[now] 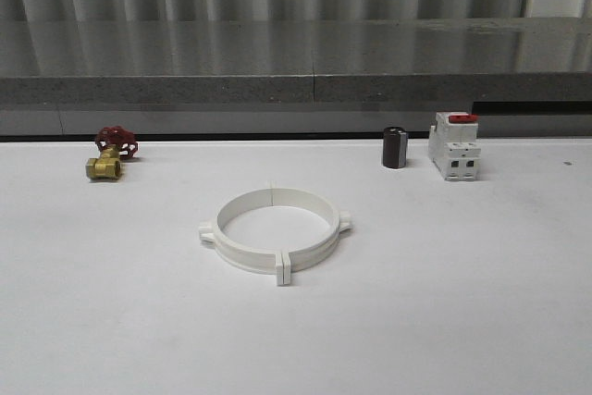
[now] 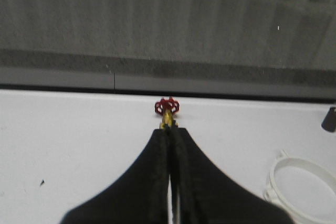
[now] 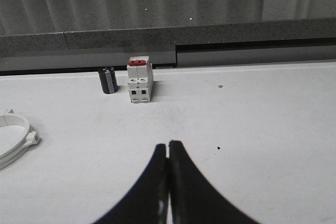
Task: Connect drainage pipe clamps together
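Observation:
The two white drainage pipe clamps [image 1: 275, 229] lie on the white table as one closed ring, their end tabs meeting at the near side and at the far side, with a side lug on the left and on the right. Part of the ring [image 2: 302, 184] shows in the left wrist view and a slice of it [image 3: 13, 137] in the right wrist view. My left gripper [image 2: 169, 132] is shut with nothing in it, hanging over bare table apart from the ring. My right gripper [image 3: 167, 145] is also shut and empty, over bare table away from the ring.
A brass valve with a red handwheel [image 1: 111, 154] sits at the back left. A small black cylinder [image 1: 395, 147] and a white breaker with a red top [image 1: 454, 146] stand at the back right. A grey ledge [image 1: 296, 90] runs along the table's far edge.

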Robot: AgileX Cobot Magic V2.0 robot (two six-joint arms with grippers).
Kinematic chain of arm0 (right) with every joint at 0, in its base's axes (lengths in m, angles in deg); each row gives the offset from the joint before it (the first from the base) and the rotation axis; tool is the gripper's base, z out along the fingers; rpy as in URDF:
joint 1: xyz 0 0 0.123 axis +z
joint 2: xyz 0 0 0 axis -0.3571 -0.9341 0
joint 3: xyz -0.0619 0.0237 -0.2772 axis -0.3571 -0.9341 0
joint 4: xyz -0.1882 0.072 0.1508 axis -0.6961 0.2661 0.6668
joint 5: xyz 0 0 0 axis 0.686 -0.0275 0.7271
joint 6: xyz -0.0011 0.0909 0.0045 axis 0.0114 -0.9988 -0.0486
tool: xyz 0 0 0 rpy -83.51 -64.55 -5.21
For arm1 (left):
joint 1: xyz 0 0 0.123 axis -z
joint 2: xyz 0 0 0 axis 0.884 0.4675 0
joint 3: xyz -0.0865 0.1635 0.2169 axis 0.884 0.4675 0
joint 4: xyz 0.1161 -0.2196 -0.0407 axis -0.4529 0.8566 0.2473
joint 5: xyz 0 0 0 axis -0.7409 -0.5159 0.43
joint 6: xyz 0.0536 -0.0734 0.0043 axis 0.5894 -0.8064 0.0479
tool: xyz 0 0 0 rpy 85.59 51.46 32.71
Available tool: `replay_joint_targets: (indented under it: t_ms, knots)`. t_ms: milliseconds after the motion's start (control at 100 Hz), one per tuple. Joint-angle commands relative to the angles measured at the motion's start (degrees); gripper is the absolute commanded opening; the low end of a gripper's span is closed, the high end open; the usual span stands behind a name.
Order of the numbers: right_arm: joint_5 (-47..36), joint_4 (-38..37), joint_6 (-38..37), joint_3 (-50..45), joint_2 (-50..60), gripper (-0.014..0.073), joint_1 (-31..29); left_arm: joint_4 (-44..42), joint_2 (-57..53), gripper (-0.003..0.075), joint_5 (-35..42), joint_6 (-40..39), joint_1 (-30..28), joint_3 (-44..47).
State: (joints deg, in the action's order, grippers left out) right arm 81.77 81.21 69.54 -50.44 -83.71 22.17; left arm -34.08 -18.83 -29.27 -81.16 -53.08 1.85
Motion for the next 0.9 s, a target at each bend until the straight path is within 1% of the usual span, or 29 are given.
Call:
replay_joint_targets:
  t_ms: [0, 170, 260, 530, 670, 770, 890]
  knots:
    - [-4.44, -0.68, 0.56, 0.89, 1.13, -0.0118, 0.01, -0.30, -2.92, -0.0020, 7.09, 0.06, -2.00, 0.77]
    - [-4.44, -0.68, 0.56, 0.89, 1.13, -0.0118, 0.01, -0.52, -10.00, -0.0020, 7.09, 0.06, -6.94, 6.95]
    - [-4.44, -0.68, 0.56, 0.89, 1.13, -0.0118, 0.01, -0.27, -13.80, -0.0020, 7.09, 0.06, -8.40, 9.88]
    - [-4.44, -0.68, 0.56, 0.89, 1.13, -0.0118, 0.01, -1.39, -21.81, -0.0020, 7.18, 0.15, -8.07, 17.52]
    - [-4.44, -0.68, 0.56, 0.89, 1.13, -0.0118, 0.01, -1.65, -25.04, -0.0020, 9.19, 0.15, -8.07, 20.49]
    - [-4.44, -0.68, 0.56, 0.89, 1.13, -0.0118, 0.01, -2.68, -25.05, -0.0020, 12.23, 0.15, -8.07, 22.34]
    - [-4.44, -0.68, 0.56, 0.89, 1.13, -0.0118, 0.01, -3.10, -25.05, -0.0020, 11.76, 0.15, -8.07, 22.34]
